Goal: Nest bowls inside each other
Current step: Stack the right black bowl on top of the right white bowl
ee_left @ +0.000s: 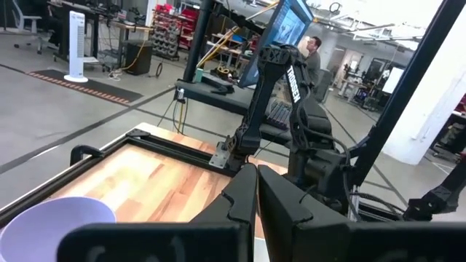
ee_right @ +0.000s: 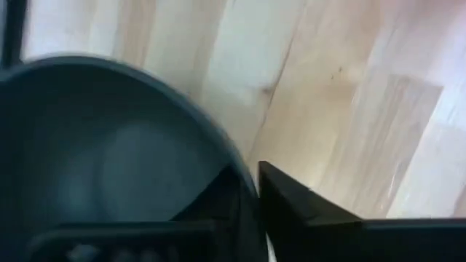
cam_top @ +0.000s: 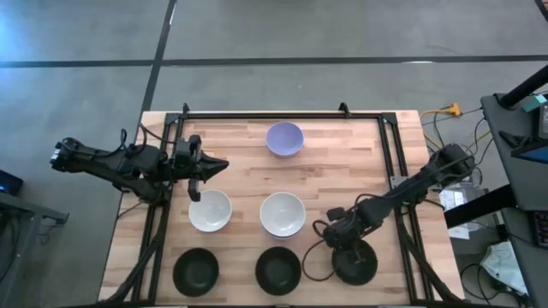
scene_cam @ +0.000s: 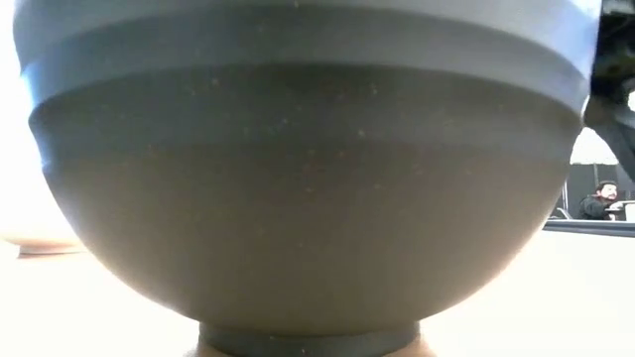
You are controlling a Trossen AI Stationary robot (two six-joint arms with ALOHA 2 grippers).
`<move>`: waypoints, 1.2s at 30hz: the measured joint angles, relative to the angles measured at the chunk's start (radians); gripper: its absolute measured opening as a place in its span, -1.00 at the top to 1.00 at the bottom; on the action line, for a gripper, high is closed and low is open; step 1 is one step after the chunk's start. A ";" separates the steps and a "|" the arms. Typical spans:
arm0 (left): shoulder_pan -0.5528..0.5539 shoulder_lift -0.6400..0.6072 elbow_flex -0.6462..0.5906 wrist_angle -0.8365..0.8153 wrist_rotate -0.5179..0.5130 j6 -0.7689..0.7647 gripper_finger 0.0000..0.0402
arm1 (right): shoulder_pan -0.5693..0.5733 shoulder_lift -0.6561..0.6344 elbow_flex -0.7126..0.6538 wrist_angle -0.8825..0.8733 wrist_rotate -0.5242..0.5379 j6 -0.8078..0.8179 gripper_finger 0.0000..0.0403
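Seven bowls (cam_top: 285, 139), one white nested in a purple, the others apart

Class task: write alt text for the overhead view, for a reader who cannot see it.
Seven bowls sit on a wooden table: a purple bowl at the far edge, two white bowls in the middle, one nested in a purple bowl, three black bowls along the near edge. The right gripper is at the rightmost black bowl; the left gripper, shut, hovers above the left white bowl.

black bowl (scene_cam: 308, 188) fills view; person (scene_cam: 598, 201) far behind.
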 joint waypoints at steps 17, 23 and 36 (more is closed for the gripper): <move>0.000 -0.004 0.000 0.000 0.000 0.027 1.00 | -0.112 -0.155 0.226 -0.224 0.072 0.213 0.94; 0.000 -0.006 0.000 0.000 -0.002 0.027 1.00 | -0.225 -0.135 0.353 -0.079 0.141 0.273 0.94; 0.000 -0.011 0.002 0.000 -0.005 0.051 1.00 | -0.446 0.208 0.747 -0.385 0.048 0.419 0.94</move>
